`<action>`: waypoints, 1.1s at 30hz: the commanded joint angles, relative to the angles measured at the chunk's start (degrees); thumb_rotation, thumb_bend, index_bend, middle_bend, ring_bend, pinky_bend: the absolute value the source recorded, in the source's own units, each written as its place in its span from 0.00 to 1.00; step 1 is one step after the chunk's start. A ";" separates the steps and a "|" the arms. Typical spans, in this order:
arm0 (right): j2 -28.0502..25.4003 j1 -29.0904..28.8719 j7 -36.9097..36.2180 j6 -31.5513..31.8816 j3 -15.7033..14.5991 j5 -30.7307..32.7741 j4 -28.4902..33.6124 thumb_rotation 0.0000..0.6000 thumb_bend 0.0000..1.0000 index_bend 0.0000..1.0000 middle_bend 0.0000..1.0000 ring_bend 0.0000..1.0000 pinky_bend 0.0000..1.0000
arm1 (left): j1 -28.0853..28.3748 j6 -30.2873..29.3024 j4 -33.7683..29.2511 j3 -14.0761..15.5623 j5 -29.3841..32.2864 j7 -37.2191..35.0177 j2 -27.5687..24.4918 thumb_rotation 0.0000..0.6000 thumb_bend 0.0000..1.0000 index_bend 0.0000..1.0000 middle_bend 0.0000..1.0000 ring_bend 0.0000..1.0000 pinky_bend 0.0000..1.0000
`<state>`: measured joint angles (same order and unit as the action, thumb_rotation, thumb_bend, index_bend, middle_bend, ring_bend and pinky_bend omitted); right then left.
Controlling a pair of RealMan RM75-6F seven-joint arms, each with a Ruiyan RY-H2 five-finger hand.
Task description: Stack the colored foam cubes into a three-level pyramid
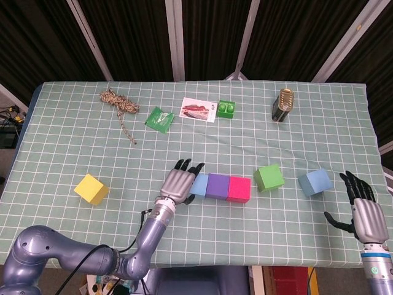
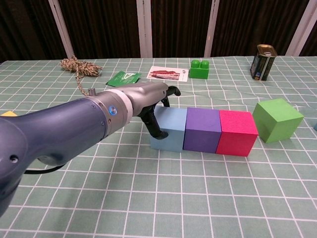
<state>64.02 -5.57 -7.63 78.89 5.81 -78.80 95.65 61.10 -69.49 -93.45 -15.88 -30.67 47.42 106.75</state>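
green cube (image 1: 269, 177) beside row, gap between

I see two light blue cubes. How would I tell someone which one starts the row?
Look at the near middle of the checked table, where three cubes sit side by side. The light blue cube is the leftmost, touching the purple cube. Unlike the lone blue cube far right, the left hand rests against it.
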 commanded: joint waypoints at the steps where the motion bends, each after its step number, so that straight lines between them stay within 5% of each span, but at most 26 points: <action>1: -0.01 0.01 0.00 -0.02 -0.01 0.05 0.02 1.00 0.25 0.00 0.00 0.00 0.00 | -0.06 0.05 0.08 -0.01 -0.01 0.04 0.01 1.00 0.42 0.03 0.24 0.00 0.00; 23: 0.00 0.00 0.06 -0.05 0.03 0.16 0.02 1.00 0.25 0.00 0.00 0.00 0.00 | -0.31 0.93 1.12 -0.67 0.19 0.40 0.30 1.00 0.42 0.03 0.23 0.00 0.00; 33: -0.01 0.03 0.13 -0.02 0.05 0.24 0.01 1.00 0.25 0.00 0.00 0.00 0.00 | -0.85 1.83 0.13 -0.36 0.10 0.01 -0.55 1.00 0.23 0.00 0.03 0.00 0.00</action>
<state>64.00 -5.53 -7.50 78.87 5.86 -78.57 95.66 60.39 -67.76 -93.12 -16.30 -30.47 47.56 106.40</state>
